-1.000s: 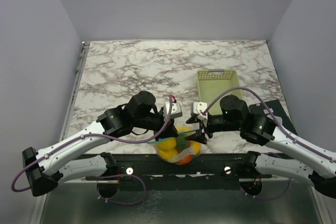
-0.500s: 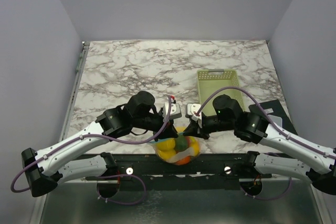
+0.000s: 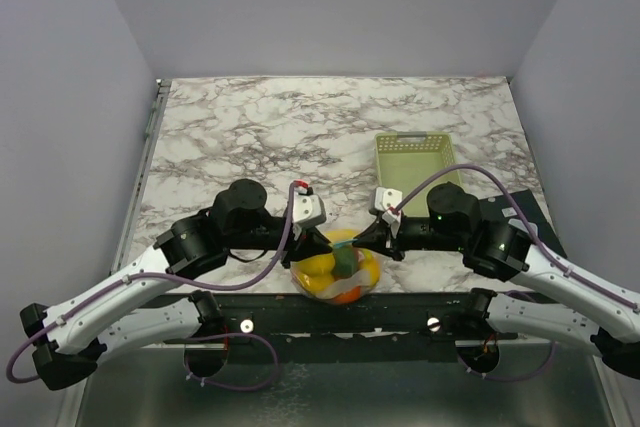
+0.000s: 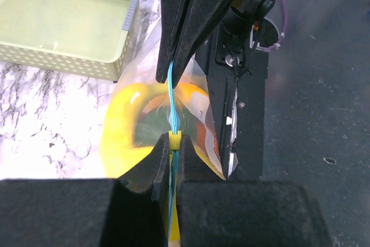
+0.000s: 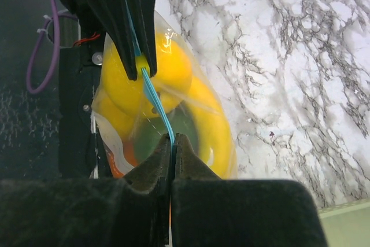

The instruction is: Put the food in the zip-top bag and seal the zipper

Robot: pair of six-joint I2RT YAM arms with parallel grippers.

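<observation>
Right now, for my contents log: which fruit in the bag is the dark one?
The dark green round piece in the middle of the zip-top bag; the fruits around it are yellow or orange.

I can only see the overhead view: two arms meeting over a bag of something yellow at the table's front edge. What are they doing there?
Observer: Both wrist views show the left jaws and right jaws shut on the thin blue zipper of the bag, a short stretch of it pulled taut between them.
Operator: Is the mouth open there?
Observer: On the left wrist view that stretch reads as one thin line, with no gap showing.
Operator: And the yellow stuff?
Observer: The right wrist view shows it is yellow fruit inside the clear plastic, with a dark green piece beside it.
</observation>
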